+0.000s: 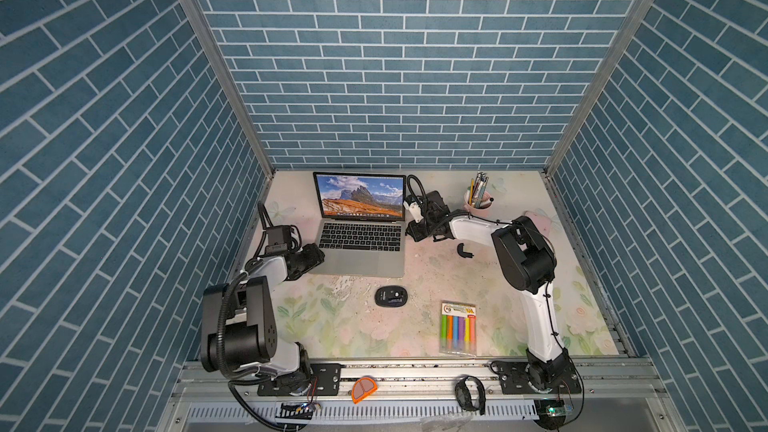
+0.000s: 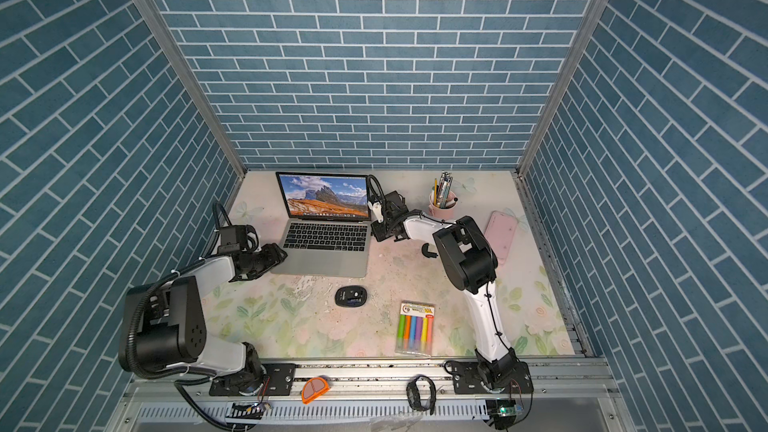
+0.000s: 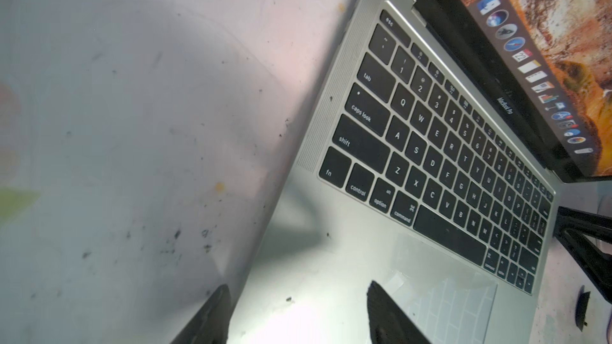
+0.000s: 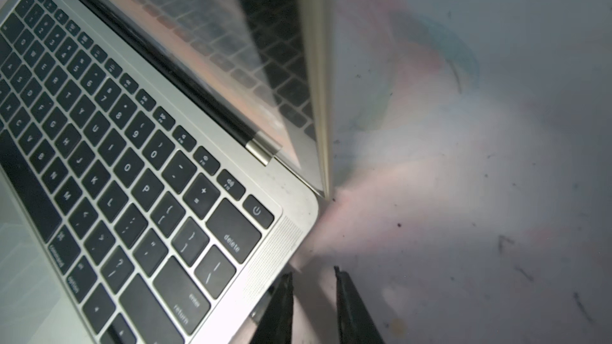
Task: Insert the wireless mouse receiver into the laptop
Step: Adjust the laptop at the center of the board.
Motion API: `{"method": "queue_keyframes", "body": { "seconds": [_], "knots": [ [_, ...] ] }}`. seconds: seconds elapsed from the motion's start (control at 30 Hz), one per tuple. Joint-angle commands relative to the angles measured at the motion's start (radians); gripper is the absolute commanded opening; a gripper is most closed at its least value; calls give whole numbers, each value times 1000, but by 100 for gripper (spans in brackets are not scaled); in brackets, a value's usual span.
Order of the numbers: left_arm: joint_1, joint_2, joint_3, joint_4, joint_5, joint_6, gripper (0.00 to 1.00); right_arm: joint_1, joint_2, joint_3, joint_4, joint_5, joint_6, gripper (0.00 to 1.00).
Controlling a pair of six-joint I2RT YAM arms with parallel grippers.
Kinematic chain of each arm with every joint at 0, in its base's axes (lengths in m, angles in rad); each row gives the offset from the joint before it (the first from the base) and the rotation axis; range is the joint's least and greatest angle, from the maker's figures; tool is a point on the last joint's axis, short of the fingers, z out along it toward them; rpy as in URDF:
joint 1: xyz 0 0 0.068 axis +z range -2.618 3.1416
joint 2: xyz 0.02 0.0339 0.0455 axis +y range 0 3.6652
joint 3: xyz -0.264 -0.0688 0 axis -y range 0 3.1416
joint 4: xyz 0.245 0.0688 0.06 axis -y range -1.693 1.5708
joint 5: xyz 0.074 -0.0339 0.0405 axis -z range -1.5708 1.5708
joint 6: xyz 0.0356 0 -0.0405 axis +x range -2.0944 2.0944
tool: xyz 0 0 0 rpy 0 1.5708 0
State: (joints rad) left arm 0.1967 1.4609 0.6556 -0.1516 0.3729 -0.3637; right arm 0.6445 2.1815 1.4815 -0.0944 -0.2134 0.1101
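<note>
The laptop (image 1: 357, 263) is flanked on 2 sides.
The right gripper (image 4: 313, 273), slightly parted, holds nothing; the left gripper (image 3: 298, 287), wider, straddles the left edge, empty.

Blue brick-patterned walls (image 1: 395, 56) are rising on three sides, the back one standing well beyond the left gripper (image 1: 318, 253) and the right gripper (image 1: 413, 234), with aluminium corner posts (image 1: 215, 56) running up between them. Beneath both grippers a pale floral tabletop (image 1: 478, 284), scuffed and flaking, is lying in even light. A metal rail (image 1: 415, 371) is running along its near edge well away from them.
</note>
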Motion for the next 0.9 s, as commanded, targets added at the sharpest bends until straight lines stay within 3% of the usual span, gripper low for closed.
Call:
{"method": "queue_keyframes", "body": {
  "seconds": [0.0,0.2,0.4,0.6,0.77,0.83,0.87],
  "knots": [
    [-2,-25,-28,-58,-11,8,66,23,-57,-12,-34,20,-27,26],
    [-17,-144,-34,-130,-42,32,66,23,-135,-69,-39,64,-45,26],
    [-97,-295,15,-242,-120,89,66,23,-229,-141,-32,102,-49,26],
    [-251,-413,125,-355,-250,183,67,16,-368,-268,2,148,-5,26],
    [-422,-439,196,-376,-303,340,68,6,-496,-391,18,166,40,26],
    [-500,-423,213,-366,-260,441,71,0,-542,-433,16,184,56,26],
    [-543,-412,219,-362,-239,497,97,-2,-567,-454,16,192,65,26]
  ]
}}
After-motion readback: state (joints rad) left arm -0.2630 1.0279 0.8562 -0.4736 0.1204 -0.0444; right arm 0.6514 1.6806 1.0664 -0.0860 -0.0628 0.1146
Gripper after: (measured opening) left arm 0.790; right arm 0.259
